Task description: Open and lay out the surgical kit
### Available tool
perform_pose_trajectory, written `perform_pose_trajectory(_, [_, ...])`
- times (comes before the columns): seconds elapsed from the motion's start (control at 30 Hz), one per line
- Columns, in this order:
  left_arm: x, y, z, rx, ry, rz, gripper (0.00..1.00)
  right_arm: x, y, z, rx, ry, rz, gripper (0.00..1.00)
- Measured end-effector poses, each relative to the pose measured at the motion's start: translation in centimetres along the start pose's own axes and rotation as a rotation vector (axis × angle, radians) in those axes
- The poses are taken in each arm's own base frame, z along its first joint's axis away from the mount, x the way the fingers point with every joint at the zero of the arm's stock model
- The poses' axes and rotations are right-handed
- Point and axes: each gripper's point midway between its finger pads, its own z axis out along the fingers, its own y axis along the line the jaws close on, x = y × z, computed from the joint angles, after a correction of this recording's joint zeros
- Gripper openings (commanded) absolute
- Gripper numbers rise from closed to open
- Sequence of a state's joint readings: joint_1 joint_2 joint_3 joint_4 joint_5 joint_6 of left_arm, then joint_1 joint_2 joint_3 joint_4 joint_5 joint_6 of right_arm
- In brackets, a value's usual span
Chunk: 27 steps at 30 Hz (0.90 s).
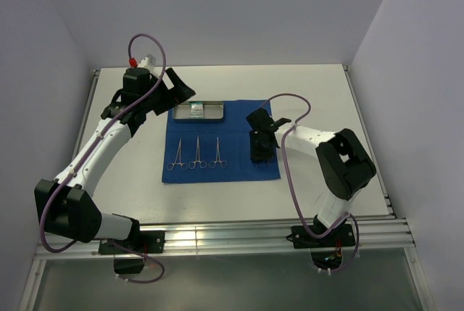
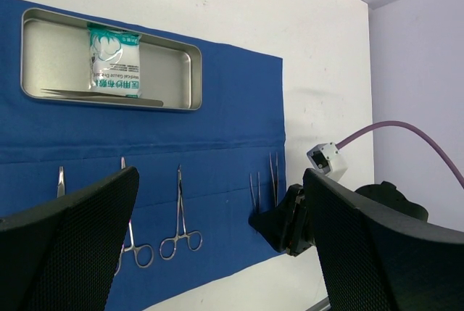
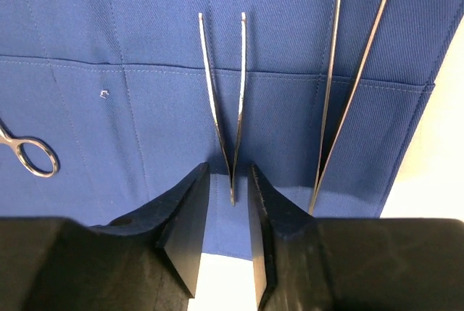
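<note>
**A:** Where do the tweezers (image 3: 232, 193) lie from the right gripper (image 3: 228, 177)?

**B:** Dead ahead. In the right wrist view their joined heel sits between the fingertips and the two blades run off toward 12 o'clock, flat on the blue cloth (image 3: 109, 21). The pincer is only narrowly parted, with a sliver of gap on each side of the heel, so it does not look to be clamping them.

**A:** Anything crowding it?

**B:** A second pair of tweezers (image 3: 320, 179) lies just beside at 2 o'clock, on much the same axis, close to the cloth's edge. A clamp's ring handle shows well off at 9 o'clock. A straight pull-back toward 6 o'clock should clear both; a sideways drift could nudge the neighbouring pair.

**A:** And the rest of the kit?

**B:** From above, three clamps (image 1: 194, 153) lie in a row on the cloth's 9 o'clock half, and the steel tray (image 1: 210, 117) sits at its 12 o'clock edge. The tray holds the white-green packet (image 2: 114, 59) and one slim instrument (image 2: 101, 96). The left gripper (image 2: 221, 177) hangs wide open and empty by the tray's 9 o'clock end, so that arm is probably the nearer one for it.
</note>
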State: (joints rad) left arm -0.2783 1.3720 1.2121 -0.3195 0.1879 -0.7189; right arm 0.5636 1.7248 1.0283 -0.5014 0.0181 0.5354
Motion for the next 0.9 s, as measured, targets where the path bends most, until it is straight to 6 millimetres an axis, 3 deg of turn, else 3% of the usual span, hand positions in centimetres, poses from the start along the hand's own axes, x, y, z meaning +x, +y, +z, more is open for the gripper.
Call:
perform_pose_trajectory(0.23, [0.4, -0.3, -0.1, 0.031, 0.024, 0.045, 0.99, -0.6, 0.4, -0.6, -0.01, -0.012, 0.0, 0.44])
perform_pose_trajectory(0.4, [0.7, -0.6, -0.4, 0.092, 0.054, 0.201, 0.98, -3.4, 2.0, -3.5, -0.068, -0.097, -0.007, 0.48])
perform_pose_trajectory(0.43, [0.4, -0.8, -0.4, 0.115, 0.058, 0.258, 0.95, -4.2, 2.4, -4.3, -0.085, -0.124, -0.014, 0.56])
perform_pose_trajectory(0.53, [-1.2, -1.4, 0.1, 0.177, 0.047, 0.43, 0.8, -6.9, 3.7, -7.0, -0.14, -0.215, -0.035, 0.68])
perform_pose_trajectory(0.57, [-1.9, -1.7, 0.4, 0.201, 0.042, 0.507, 0.66, -7.8, 4.1, -8.0, -0.162, -0.247, -0.043, 0.72])
perform_pose_trajectory(0.63, [-2.9, -1.8, 1.4, 0.249, 0.045, 0.655, 0.51, -9.3, 4.7, -9.9, -0.204, -0.304, -0.06, 0.81])
perform_pose_trajectory(0.77, [-3.1, -1.5, 4.6, 0.371, 0.121, 0.914, 0.24, -11.8, 4.3, -12.1, -0.273, -0.373, -0.07, 0.87])
perform_pose_trajectory(0.9, [-1.9, -0.5, 9.1, 0.505, 0.246, 1.05, 0.18, -12.8, 2.9, -12.3, -0.32, -0.368, -0.064, 0.88])
